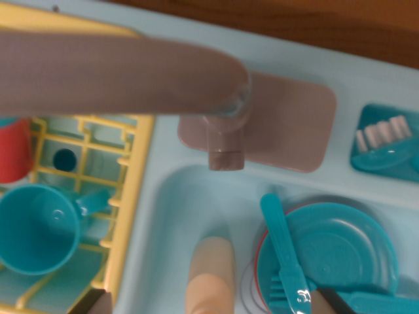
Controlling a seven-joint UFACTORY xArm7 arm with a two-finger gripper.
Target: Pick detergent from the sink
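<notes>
My end effector [213, 304] shows only as two dark fingertips at the bottom edge of the wrist view, one near 7 o'clock and one near 5 o'clock. They stand wide apart, so it is open and grips nothing. The fingertip [98, 302] at 7 o'clock sits over the edge of the yellow rack, and the one at 5 o'clock overlaps the blue plate; whether either actually touches, I cannot tell.

Between the fingertips, at 6 o'clock, stands the detergent [211, 275], a pale peach, rounded bottle seen from above, inside the light blue sink [171, 216]. It lies in the gap, apart from both fingertips.

Just beside it, toward 4 o'clock, a blue plate [347, 252] rests in the sink on a red rim, with a blue fork [285, 252] lying across its near edge.

At 12 o'clock, a grey-brown faucet [226, 140] rises from its flat base plate, and its blurred spout sweeps across the top toward 10 o'clock.

At 9 o'clock, a yellow dish rack [127, 176] holds a teal cup [39, 229], with a red item at the far edge.

At 2 o'clock, a teal holder [386, 140] carries a small pale ribbed piece. Brown counter [294, 19] shows along the top.
</notes>
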